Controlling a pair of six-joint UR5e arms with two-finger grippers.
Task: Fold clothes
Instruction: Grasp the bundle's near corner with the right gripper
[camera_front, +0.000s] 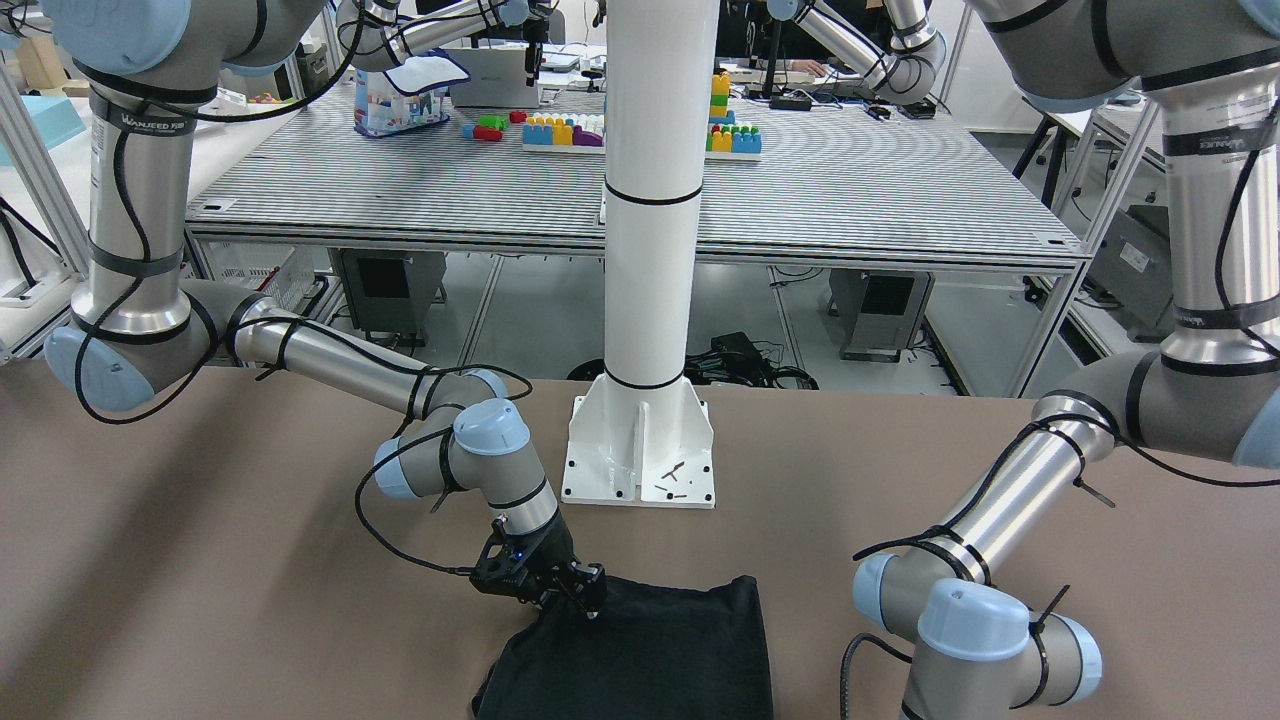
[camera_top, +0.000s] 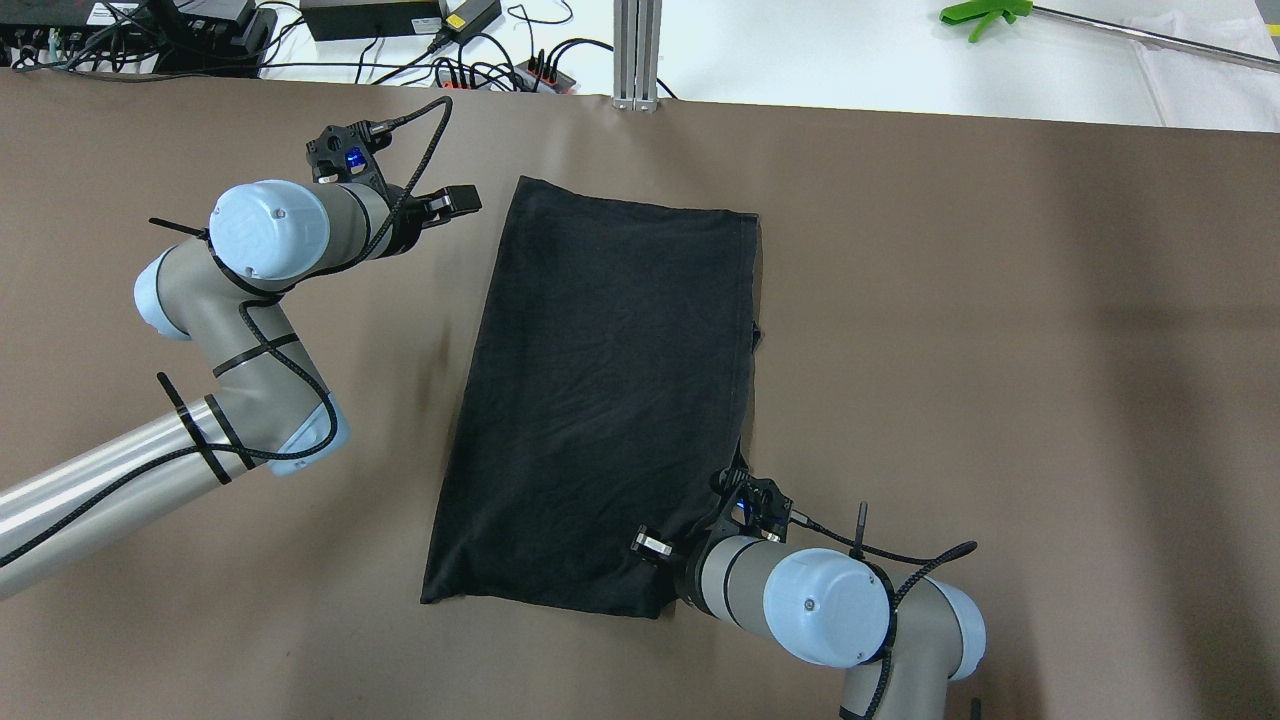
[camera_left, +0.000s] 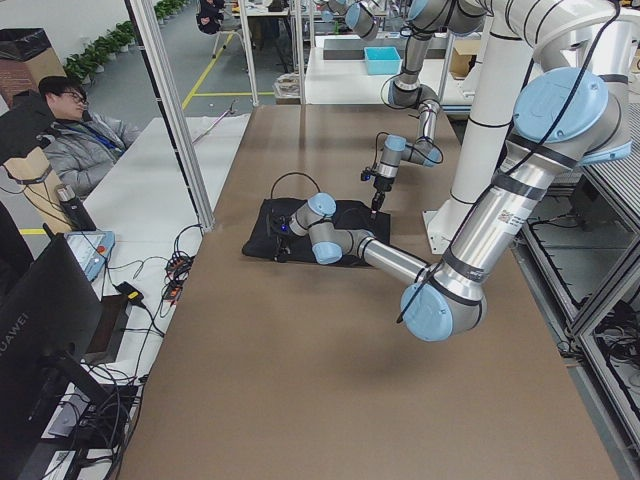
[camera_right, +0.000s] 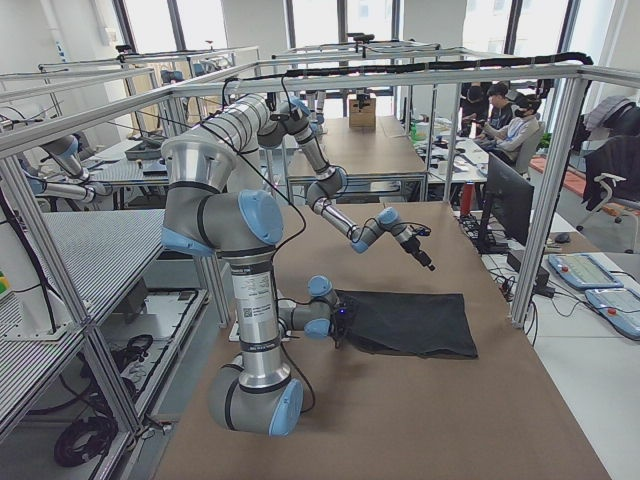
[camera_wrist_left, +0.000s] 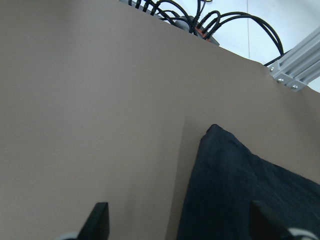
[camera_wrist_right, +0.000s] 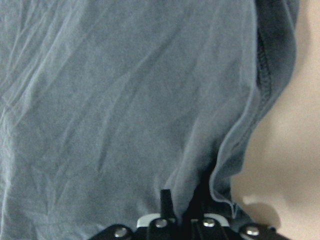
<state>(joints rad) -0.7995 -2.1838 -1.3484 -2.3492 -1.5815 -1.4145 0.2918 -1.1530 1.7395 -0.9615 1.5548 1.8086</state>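
The clothes (camera_top: 600, 390) are one plain black piece lying flat on the brown table, also seen in the front view (camera_front: 650, 650). My right gripper (camera_top: 668, 570) sits low at its near right corner. The right wrist view shows that gripper (camera_wrist_right: 192, 215) closing on a raised fold of the grey-looking fabric (camera_wrist_right: 125, 100). My left gripper (camera_top: 445, 205) hovers just left of the cloth's far left corner. In the left wrist view its fingers (camera_wrist_left: 100, 222) stand wide apart, open and empty, with the cloth corner (camera_wrist_left: 220, 140) between and ahead of them.
The white pillar's base plate (camera_front: 640, 470) stands on the table's robot side, behind the cloth. Cables and power strips (camera_top: 480, 70) and an aluminium post (camera_top: 637, 50) line the far edge. Seated people (camera_left: 75, 135) are beyond the table in the side views.
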